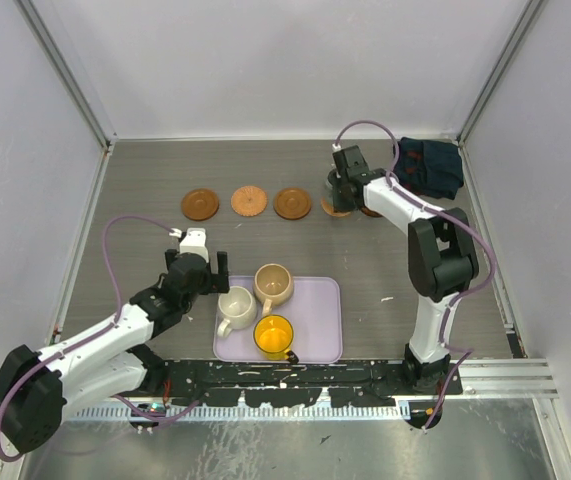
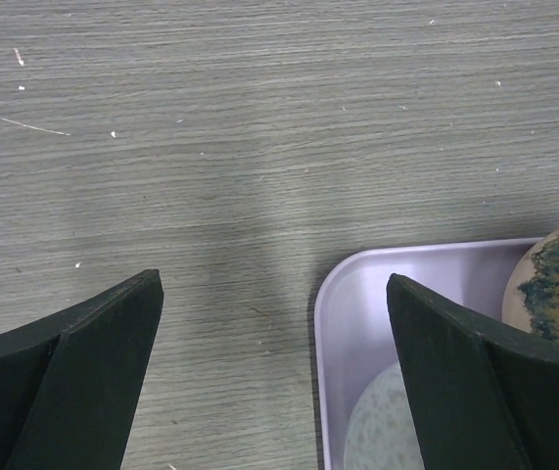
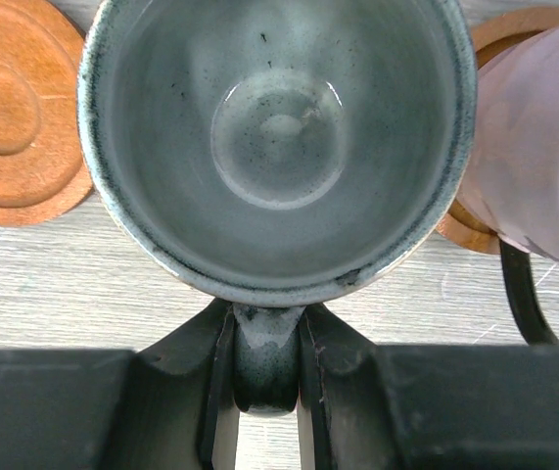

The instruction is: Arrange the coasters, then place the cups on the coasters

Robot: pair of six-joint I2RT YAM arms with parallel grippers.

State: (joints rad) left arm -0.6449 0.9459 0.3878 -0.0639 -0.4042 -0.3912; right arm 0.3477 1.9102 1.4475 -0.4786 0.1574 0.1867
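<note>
Five coasters, two barely visible, I think; five cups. Right hand clamps the handle of the grey cup; left hand hovers, spread apart.

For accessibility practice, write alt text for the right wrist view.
The right gripper pinches the handle of a grey-green cup, seen from above. A brown coaster lies at left; a mauve cup stands on another coaster at right.

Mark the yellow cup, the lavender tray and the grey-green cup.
yellow cup (image 1: 274, 336): top view, on its inside.
lavender tray (image 1: 321, 308): top view, on a bare part of its floor.
grey-green cup (image 3: 277, 127): right wrist view, on its inner bottom.
</note>
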